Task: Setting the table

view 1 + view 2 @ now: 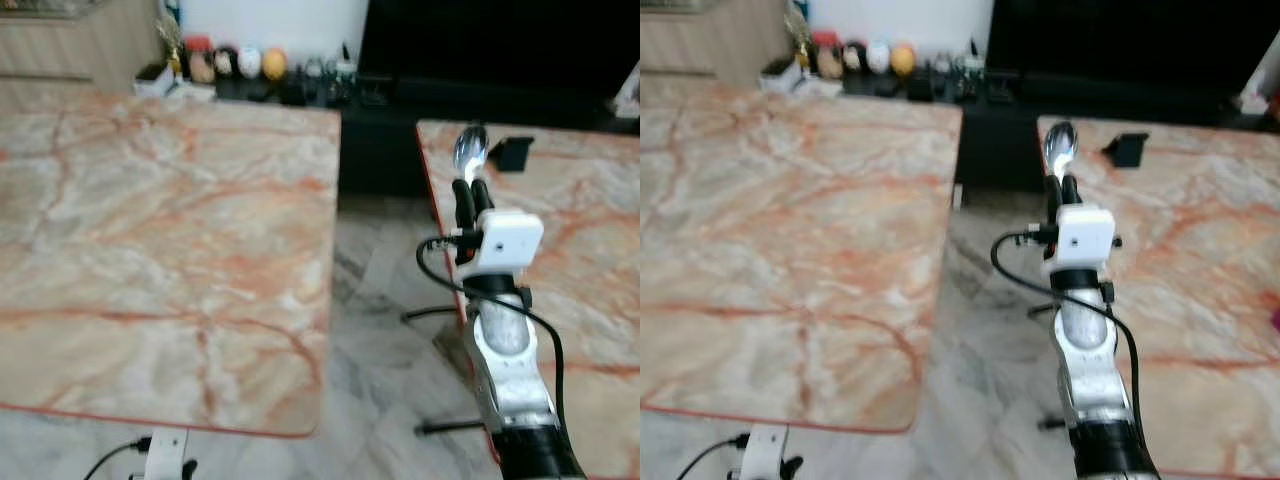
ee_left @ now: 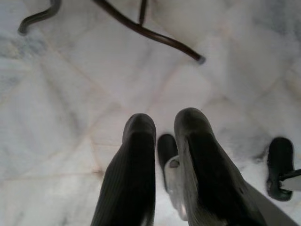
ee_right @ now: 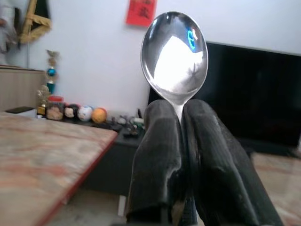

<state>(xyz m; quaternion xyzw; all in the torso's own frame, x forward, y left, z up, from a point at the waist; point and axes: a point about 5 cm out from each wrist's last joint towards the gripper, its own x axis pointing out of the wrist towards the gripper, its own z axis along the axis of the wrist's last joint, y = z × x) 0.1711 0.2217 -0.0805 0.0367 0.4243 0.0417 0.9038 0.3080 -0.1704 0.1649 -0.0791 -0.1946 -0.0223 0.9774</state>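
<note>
**Right gripper carries a spoon upright between two tables**

The right gripper (image 1: pixel 472 192) is closed tight on the handle of a spoon (image 1: pixel 470 151), its two black fingers (image 3: pixel 157 155) pinching the neck just under the bowl, so the bowl stands clear above the fingertips and faces back toward the wrist camera. Held that way the spoon rides stiffly and cannot swing, which suits carrying; it will likely need tilting flat before it can be laid down.

The spoon hangs in the air over the near left edge of the right-hand marble table (image 1: pixel 590 250), not touching it. A small black object (image 1: pixel 512 152) sits on that table just beyond the spoon, near the far edge, and should be kept clear of.

The left-hand marble table (image 1: pixel 160 250) is a broad bare slab, well apart across a strip of tiled floor (image 1: pixel 375 330). Both tabletops offer open room; the red-trimmed edges flanking the gap are the things to mind when swinging the arm.

The left gripper (image 2: pixel 164 141) hangs idle over the floor, fingers close together; whether they quite meet is hard to tell.
</note>
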